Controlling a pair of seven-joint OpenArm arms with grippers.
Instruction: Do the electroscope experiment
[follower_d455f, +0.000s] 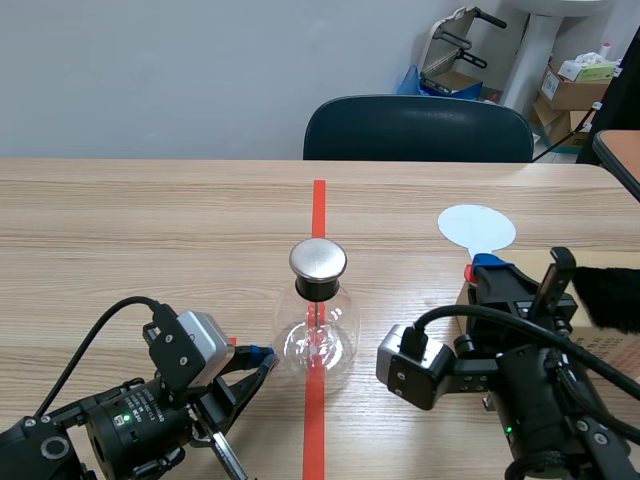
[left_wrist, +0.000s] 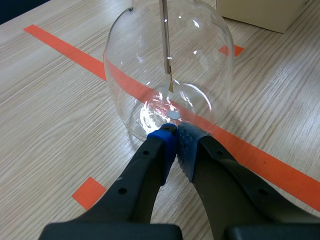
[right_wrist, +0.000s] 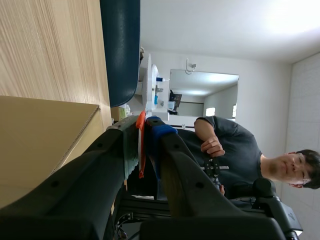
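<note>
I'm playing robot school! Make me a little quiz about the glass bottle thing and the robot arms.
1. True or false: the left end effector is clamped around the electroscope's metal cap.
2. What does the electroscope stand on? A) an orange-red tape line B) a cardboard box C) a chair
3. Fill in: the right end effector is shut on the orange handle of a white ____.

Key: 1 false, it is shut low by the glass base. 2 A. 3 disc.

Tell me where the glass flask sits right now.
Scene view: the glass flask stands on the red tape line near the middle of the table, with the shut left claw right at its base on its left side.
</note>
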